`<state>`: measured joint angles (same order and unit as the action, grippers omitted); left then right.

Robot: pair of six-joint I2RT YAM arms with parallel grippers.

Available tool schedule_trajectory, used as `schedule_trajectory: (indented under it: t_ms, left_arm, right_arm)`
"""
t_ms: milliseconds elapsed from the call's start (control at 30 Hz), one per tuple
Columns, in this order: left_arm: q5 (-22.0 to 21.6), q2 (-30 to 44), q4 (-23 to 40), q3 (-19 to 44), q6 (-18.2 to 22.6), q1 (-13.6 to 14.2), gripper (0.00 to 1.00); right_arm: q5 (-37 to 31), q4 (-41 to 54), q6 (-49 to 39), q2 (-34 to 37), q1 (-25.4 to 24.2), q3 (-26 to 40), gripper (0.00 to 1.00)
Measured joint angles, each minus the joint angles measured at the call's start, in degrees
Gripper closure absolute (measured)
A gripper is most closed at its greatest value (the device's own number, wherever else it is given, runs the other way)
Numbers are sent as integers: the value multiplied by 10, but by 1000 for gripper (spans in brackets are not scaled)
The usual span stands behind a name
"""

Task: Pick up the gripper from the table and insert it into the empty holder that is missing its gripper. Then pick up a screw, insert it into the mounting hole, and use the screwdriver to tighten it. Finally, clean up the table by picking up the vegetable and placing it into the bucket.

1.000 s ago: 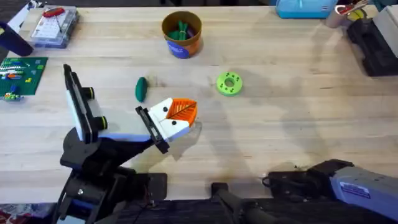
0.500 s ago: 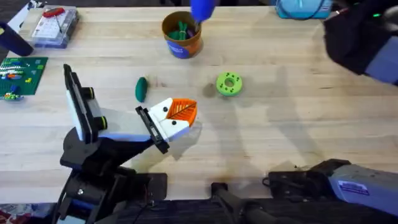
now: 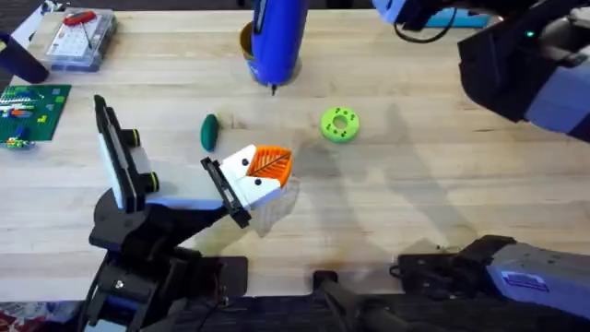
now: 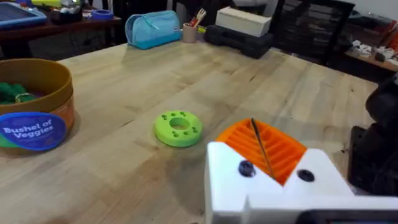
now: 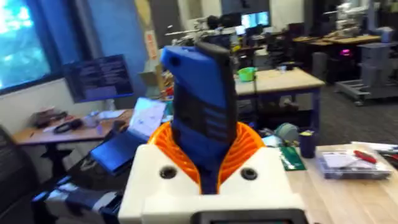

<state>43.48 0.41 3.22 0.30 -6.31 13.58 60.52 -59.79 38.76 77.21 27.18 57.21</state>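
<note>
My right gripper (image 5: 205, 158) is shut on the blue screwdriver (image 5: 202, 106), which hangs bit-down at the table's far middle (image 3: 277, 37). It covers most of the orange-brown bucket (image 3: 246, 41), whose blue label band (image 4: 34, 127) is plain in the left wrist view. The dark green vegetable (image 3: 209, 131) lies on the table left of centre. My left gripper (image 3: 269, 166) hovers just right of it, its orange pads (image 4: 277, 146) pressed together with nothing seen between them. My black-and-white left arm rises at the left.
A lime-green ring disc (image 3: 339, 124) lies right of centre. At the far left are a clear parts box (image 3: 78, 37) and a green circuit board (image 3: 28, 109). My raised right arm (image 3: 525, 65) looms dark over the far right corner, beside a blue pouch (image 4: 152, 28).
The right arm swung in from the far right carrying the screwdriver, which has come lower and larger over the bucket. The left arm and the table's things have not moved.
</note>
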Motion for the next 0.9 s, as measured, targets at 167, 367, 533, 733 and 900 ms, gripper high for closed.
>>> schedule_trajectory:
  t_ms: [167,367,533,733,900]
  left_arm:
    - [0,0,0,0,0,0,984]
    - [0,0,0,0,0,0,984]
    - [0,0,0,0,0,0,984]
    - [0,0,0,0,0,0,984]
    - [0,0,0,0,0,0,984]
  right_arm:
    - [19,-7,-4,0,31,0,916]
    - [28,-10,-15,0,55,1,916]
    - [39,3,-24,0,58,21,914]
    - [56,8,-28,6,67,67,915]
    - [74,7,-30,38,87,106,917]
